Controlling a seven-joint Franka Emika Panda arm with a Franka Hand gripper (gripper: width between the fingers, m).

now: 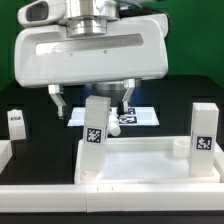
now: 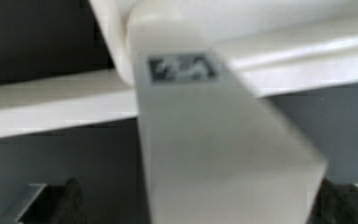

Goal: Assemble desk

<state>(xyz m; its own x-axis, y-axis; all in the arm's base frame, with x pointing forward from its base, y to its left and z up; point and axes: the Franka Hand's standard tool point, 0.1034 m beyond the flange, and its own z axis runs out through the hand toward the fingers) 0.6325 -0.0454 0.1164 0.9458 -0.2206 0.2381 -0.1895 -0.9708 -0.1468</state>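
The desk's white rimmed tabletop [image 1: 150, 168] lies flat at the front. One white leg [image 1: 95, 135] with a black-and-white tag leans to the right at its corner on the exterior view's left. My gripper [image 1: 92, 100] hangs over that leg, open, with a dark finger well off each side and a gap to the leg on both. In the wrist view the same leg [image 2: 202, 130] fills the middle, and my gripper [image 2: 202, 205] straddles it without touching. A second tagged leg [image 1: 203, 130] stands at the tabletop's corner on the exterior view's right.
Another tagged leg [image 1: 17, 122] stands apart on the dark table at the exterior view's left. The marker board [image 1: 143, 115] lies flat behind the tabletop. A green wall closes the back.
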